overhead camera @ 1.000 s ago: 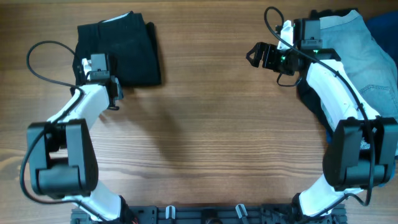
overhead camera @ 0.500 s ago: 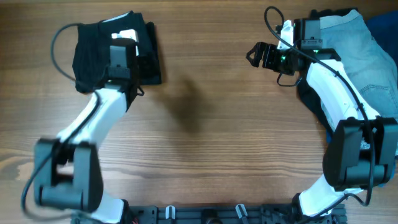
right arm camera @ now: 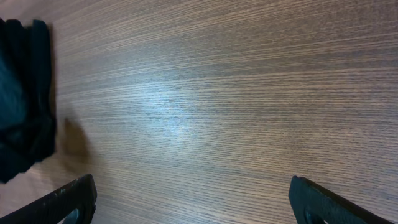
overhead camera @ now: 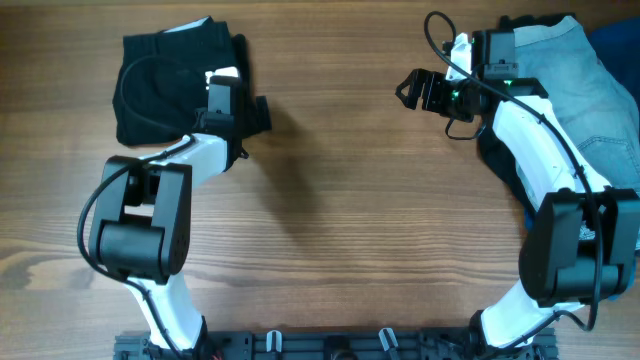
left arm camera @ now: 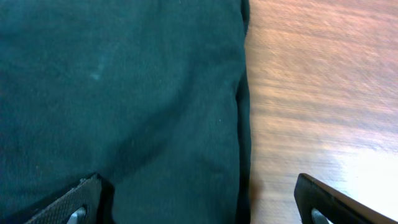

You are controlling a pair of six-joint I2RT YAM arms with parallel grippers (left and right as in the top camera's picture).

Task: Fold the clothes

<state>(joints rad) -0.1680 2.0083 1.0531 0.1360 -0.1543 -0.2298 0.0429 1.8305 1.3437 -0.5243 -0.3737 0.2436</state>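
A folded black garment (overhead camera: pixel 165 85) lies at the table's far left. In the left wrist view it (left arm camera: pixel 118 93) fills the left side, with its right edge against bare wood. My left gripper (overhead camera: pixel 256 112) is at that right edge. It is open and empty (left arm camera: pixel 199 191), one finger over the cloth and one over the wood. My right gripper (overhead camera: pixel 412 88) is open and empty over bare wood (right arm camera: pixel 193 186) at the far right centre. A pile of unfolded clothes, with light blue jeans (overhead camera: pixel 590 90) on top, lies at the far right behind the right arm.
A dark blue cloth (overhead camera: pixel 615 40) and a black cloth (overhead camera: pixel 497 150) belong to the right pile. A black cloth shows at the left edge of the right wrist view (right arm camera: pixel 22 99). A bare wooden table top (overhead camera: pixel 340 220) lies between the arms.
My left arm has swung from the garment's left side across it to its right edge. The garment's right part looks shifted. The right arm has not moved.
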